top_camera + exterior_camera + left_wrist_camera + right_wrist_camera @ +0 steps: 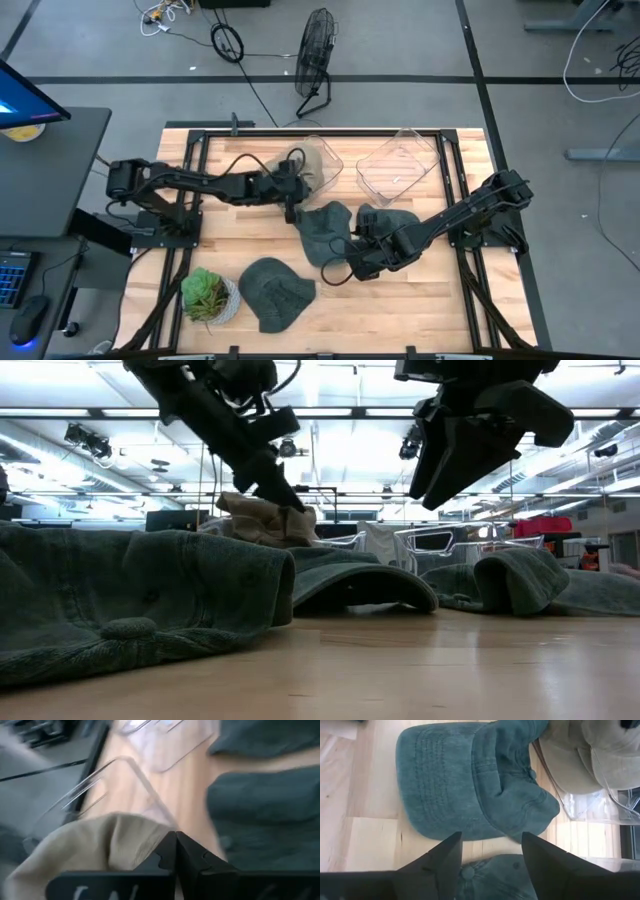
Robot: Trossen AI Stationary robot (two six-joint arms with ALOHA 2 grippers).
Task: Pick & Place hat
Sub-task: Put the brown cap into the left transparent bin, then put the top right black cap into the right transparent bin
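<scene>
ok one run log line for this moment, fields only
left gripper: shut, empty, beside tan hat in clear bin | right gripper: open above green hat | second bin: no hat

The wooden table [420, 300] carries three green hats [277, 292], two clear bins [398, 165] and a potted plant [208, 295].

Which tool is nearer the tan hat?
Left. The left tool is shut right beside the tan hat in its clear bin; the right tool hangs open over the green hats, farther off.
</scene>
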